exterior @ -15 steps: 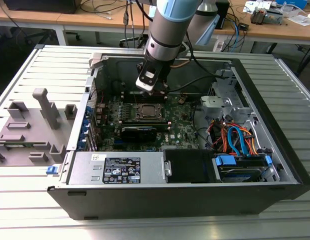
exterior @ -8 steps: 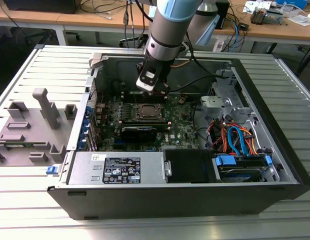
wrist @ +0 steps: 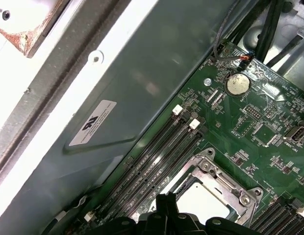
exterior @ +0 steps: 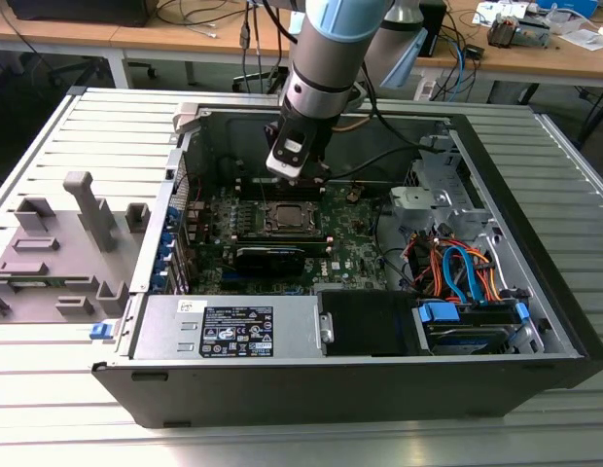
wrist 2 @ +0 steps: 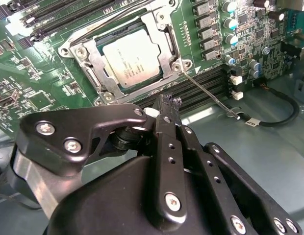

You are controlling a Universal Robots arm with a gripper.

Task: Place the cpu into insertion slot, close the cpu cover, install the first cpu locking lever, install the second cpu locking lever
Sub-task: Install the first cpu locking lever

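Note:
The cpu [wrist 2: 130,58] lies flat in the insertion slot [exterior: 287,216] on the green board, its silver top showing. The cpu cover [wrist 2: 162,36], a silver frame plate, lies down over the chip's edges. One thin locking lever [wrist 2: 211,95] sticks out from the socket corner across the memory slots, unlatched. My gripper [wrist 2: 170,102] hangs just above the board beside the socket's edge, near that lever; its black fingers are shut together with nothing between them. In the exterior view the gripper [exterior: 298,181] is right above the socket's far side. The first wrist view shows the cpu [wrist: 203,200] under the gripper tip [wrist: 166,200].
The open computer case lies on a slatted table. A black expansion card [exterior: 270,255] sits in front of the socket, the power supply [exterior: 233,331] nearer still. Cables and a drive [exterior: 457,282] fill the exterior view's right. The grey case wall [wrist: 142,83] stands close behind the memory slots [wrist 2: 201,83].

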